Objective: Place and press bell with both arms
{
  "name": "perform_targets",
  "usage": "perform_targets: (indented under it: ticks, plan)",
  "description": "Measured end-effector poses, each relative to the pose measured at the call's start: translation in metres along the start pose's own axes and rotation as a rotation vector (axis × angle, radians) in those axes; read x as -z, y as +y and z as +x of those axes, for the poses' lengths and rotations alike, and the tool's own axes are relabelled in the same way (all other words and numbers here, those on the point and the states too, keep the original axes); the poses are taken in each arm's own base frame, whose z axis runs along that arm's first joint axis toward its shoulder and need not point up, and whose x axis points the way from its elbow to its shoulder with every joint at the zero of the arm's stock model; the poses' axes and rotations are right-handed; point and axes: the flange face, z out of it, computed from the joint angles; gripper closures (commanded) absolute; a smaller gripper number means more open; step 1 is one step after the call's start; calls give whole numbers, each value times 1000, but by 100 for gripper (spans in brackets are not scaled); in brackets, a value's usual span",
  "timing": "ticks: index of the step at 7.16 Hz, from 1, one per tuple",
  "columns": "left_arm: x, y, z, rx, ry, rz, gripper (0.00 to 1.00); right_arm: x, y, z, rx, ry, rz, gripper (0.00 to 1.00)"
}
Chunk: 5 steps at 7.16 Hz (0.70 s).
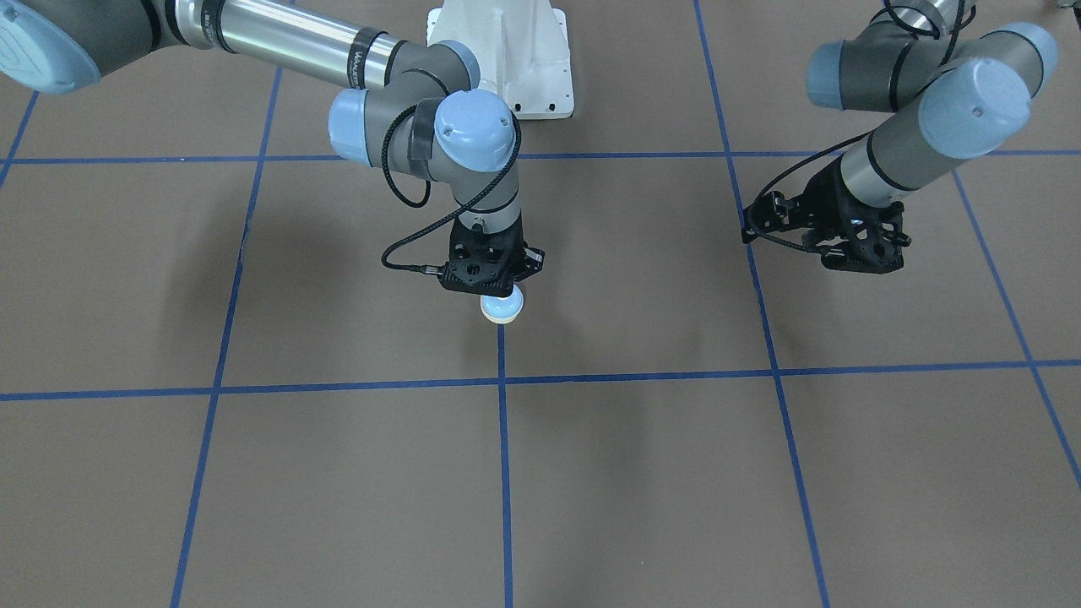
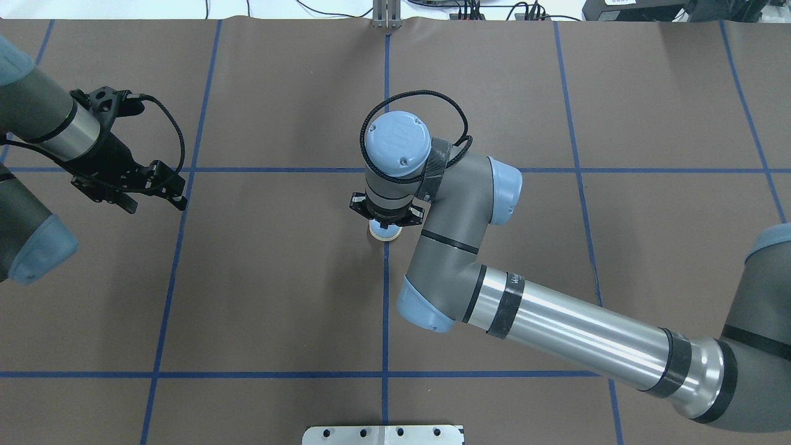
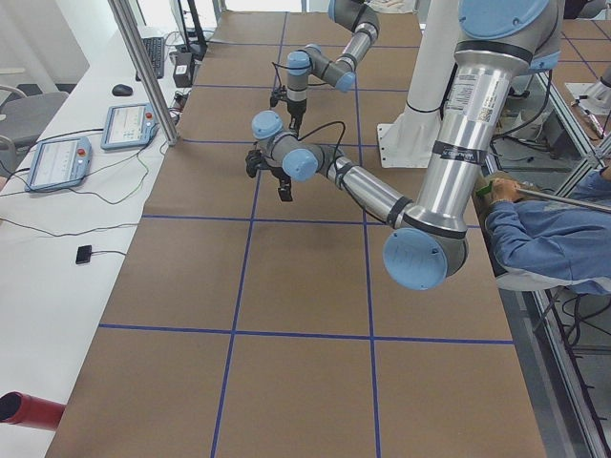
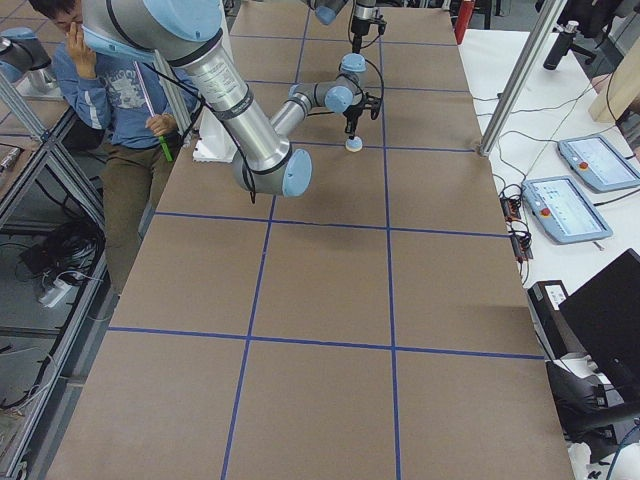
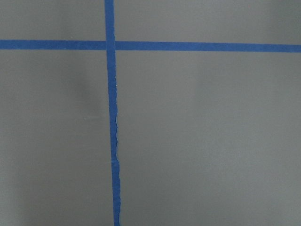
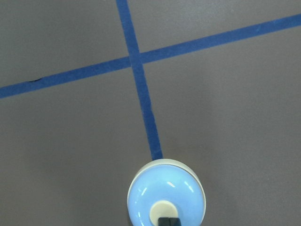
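The light-blue bell (image 1: 504,308) with its cream base stands on the brown table at a blue tape line near the middle; it also shows in the overhead view (image 2: 383,233) and the exterior right view (image 4: 354,145). My right gripper (image 1: 491,285) points straight down right over it. In the right wrist view the bell (image 6: 164,195) fills the bottom edge and a shut black fingertip (image 6: 168,221) rests at its cream button. My left gripper (image 2: 154,199) hovers off to the side, far from the bell, open and empty. The left wrist view shows only table and tape.
The table is marked by a blue tape grid (image 2: 385,296). The white bolted pedestal (image 1: 507,59) stands at the robot's side. A seated operator is beside the table, and pendants (image 3: 57,160) lie on the side bench.
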Motion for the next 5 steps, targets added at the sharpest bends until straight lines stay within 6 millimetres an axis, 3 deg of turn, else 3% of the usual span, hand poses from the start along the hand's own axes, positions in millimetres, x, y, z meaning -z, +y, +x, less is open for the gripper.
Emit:
perform_targets:
  ticks: [1, 2, 3, 4, 5]
  plan:
    - [1, 0, 1, -1, 1, 0, 1, 9, -2, -2, -3, -15, -13, 100]
    - [1, 0, 1, -2, 2, 1, 1, 35, -13, 2, -17, -36, -37, 100]
    - [1, 0, 1, -2, 2, 1, 1, 62, -25, 18, -36, -40, -54, 100]
    - [2, 0, 1, -3, 2, 1, 1, 82, -31, 45, -46, -45, -54, 100]
    - [1, 2, -1, -1, 1, 1, 1, 98, -40, 85, -47, -49, -45, 100]
